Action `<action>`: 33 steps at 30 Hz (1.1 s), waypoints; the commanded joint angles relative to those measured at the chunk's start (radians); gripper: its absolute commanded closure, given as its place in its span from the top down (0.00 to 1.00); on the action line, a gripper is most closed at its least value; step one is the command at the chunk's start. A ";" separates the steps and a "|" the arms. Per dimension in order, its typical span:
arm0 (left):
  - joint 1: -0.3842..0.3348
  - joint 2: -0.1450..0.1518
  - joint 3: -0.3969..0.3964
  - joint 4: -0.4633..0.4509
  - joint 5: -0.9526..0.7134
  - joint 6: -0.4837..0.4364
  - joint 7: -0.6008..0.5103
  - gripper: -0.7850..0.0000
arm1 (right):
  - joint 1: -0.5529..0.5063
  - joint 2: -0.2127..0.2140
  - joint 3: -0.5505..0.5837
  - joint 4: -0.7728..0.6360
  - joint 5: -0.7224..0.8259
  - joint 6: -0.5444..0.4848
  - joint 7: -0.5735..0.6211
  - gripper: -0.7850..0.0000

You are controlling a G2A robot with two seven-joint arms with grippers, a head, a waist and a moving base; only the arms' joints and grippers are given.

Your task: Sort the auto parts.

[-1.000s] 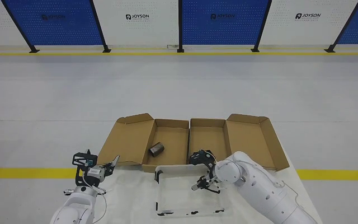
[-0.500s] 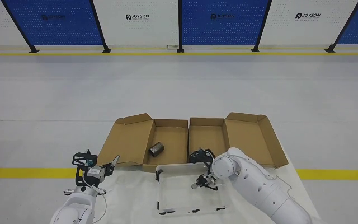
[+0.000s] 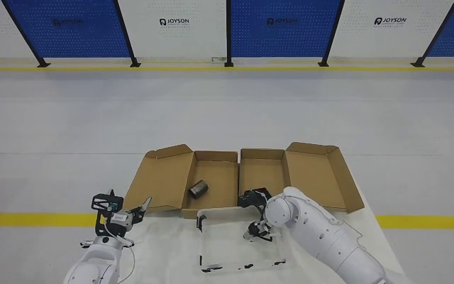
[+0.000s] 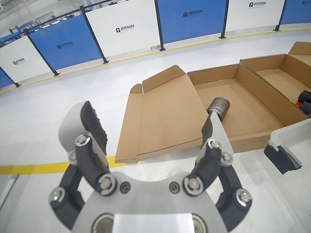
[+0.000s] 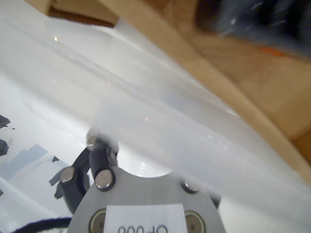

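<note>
Your left gripper is parked over the white surface, just off the outer flap of the left cardboard box. Its fingers are spread wide with nothing between them.

The part you can read best is the dark metal cylinder. It's lying on its side on the floor of the left box, nearer the front wall than the back. From the top view its long axis runs on a diagonal. One end points at the box's front-left corner and the other aims toward the back-right. It's touching the left wall.

Your right gripper is down in the clear plastic bin, up by the bin wall that faces the boxes. The bin sits on the surface just in front of both boxes and has black tape at its corners. I honestly can't tell how the right fingers are set, because the right wrist view is smeared white where they'd be.

In the right cardboard box, near its front-left corner, there's what looks like a dark blocky part with a bit of orange on it. It's too blurred and cropped to say which way it points.
</note>
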 commanded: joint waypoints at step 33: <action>0.000 0.000 0.000 0.000 0.000 0.000 0.000 1.00 | -0.417 0.174 0.301 -0.585 -0.265 -0.172 -0.077 0.32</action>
